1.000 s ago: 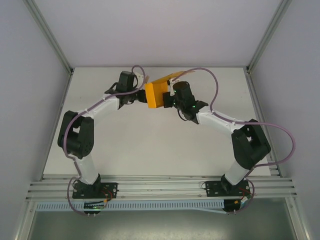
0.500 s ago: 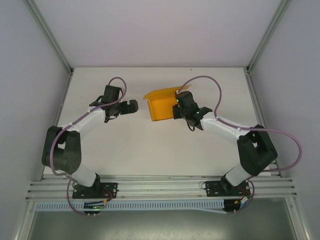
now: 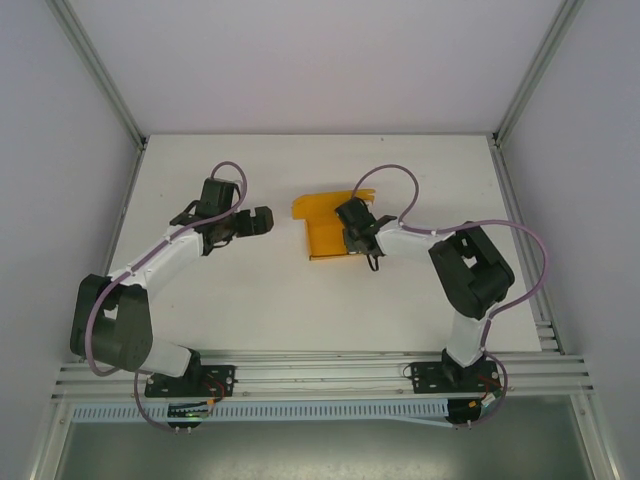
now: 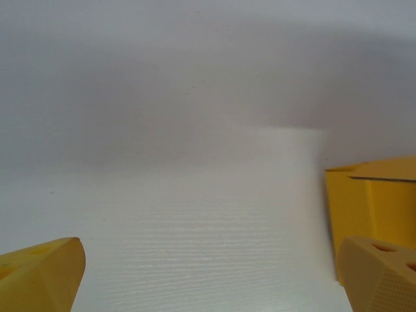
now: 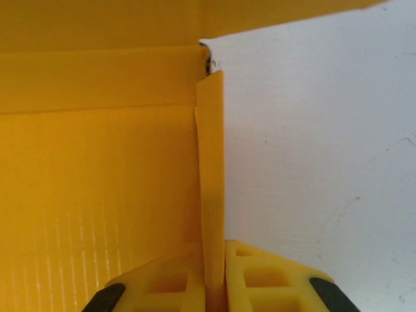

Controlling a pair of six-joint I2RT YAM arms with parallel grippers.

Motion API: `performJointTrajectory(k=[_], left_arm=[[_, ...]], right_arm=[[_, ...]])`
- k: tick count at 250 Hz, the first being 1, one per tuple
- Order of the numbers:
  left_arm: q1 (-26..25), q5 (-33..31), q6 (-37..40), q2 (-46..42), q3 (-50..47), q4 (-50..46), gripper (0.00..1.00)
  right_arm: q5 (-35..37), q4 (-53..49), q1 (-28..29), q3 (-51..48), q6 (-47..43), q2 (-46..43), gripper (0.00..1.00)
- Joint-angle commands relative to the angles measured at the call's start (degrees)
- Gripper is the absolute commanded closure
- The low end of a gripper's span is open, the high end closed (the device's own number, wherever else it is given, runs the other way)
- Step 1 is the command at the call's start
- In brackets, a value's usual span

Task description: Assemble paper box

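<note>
Paper box (image 3: 323, 237) lowered toward table; right claw (image 5: 214, 274) still pinching wall.

Overhead, two wrist close-ups; box (image 3: 325, 238) shared

White table (image 3: 280, 300), grey walls (image 3: 320, 60)

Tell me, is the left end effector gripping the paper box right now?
No, the left end effector sits open and apart from the paper box, with bare table between them.
</note>
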Motion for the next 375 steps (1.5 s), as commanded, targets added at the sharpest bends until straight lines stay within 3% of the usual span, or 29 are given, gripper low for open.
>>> performJointTrajectory(k=[1, 18, 46, 89, 104, 130, 153, 196, 232, 268, 302, 316, 341, 375], left_arm=[[-0.15, 5.85, 4.22, -1.54, -0.57, 4.14, 0.02], [-0.14, 8.93, 5.96, -1.57, 0.01, 5.11, 0.01], [-0.24, 13.35, 9.13, -1.72, 1.37, 6.49, 0.02], [-0.23, 18.76, 15.87, 0.55, 5.01, 5.30, 0.01], [-0.24, 21.71, 19.42, 2.64, 6.24, 4.26, 0.01], [-0.53, 26.13, 25.05, 7.51, 12.11, 1.69, 0.01], [-1.31, 28.99, 30.01, 11.98, 17.10, -2.09, 0.01], [-5.44, 25.39, 39.69, 19.58, 25.99, -10.04, 0.06], [-6.51, 21.97, 41.25, 25.33, 33.03, -15.42, 0.18], [-6.74, 19.61, 42.75, 27.18, 35.19, -16.86, 0.43], [-6.73, 17.25, 44.25, 26.77, 34.96, -16.99, 0.64], [-6.79, 17.12, 45.02, 26.90, 35.24, -17.68, 0.68], [-6.89, 18.51, 46.14, 26.75, 35.78, -18.67, 0.75], [-7.19, 17.15, 46.89, 26.85, 36.85, -19.28, 0.90]], right_arm=[[1.13, -2.08, 0.74, 1.53, 2.37, -1.17, 0.73], [0.26, -1.89, 0.73, 1.11, 1.96, -3.88, 0.67], [-1.24, -0.67, 0.68, 0.26, 0.22, -9.22, 0.43], [-3.74, 0.93, -2.07, -0.88, -8.05, -17.21, 0.24], [-10.68, 2.69, -5.47, -1.70, -14.79, -19.48, 0.19], [-32.94, 3.84, -13.62, -1.56, -31.81, -20.83, 0.17], [-44.31, -2.13, -18.43, 2.52, -46.33, -18.67, 0.16], [-49.18, -17.80, -21.23, 15.31, -64.80, -9.01, 0.17], [-46.43, -22.85, -22.07, 22.87, -69.87, -1.24, 0.20], [-46.11, -25.97, -23.19, 28.56, -72.70, 4.07, 0.24], [-50.46, -26.90, -23.93, 30.82, -75.17, 6.22, 0.42], [-52.01, -28.14, -24.02, 31.51, -76.71, 6.85, 0.48], [-55.20, -33.06, -24.09, 34.36, -79.61, 8.63, 0.51], [-56.60, -40.30, -24.02, 39.40, -81.85, 11.52, 0.69]])
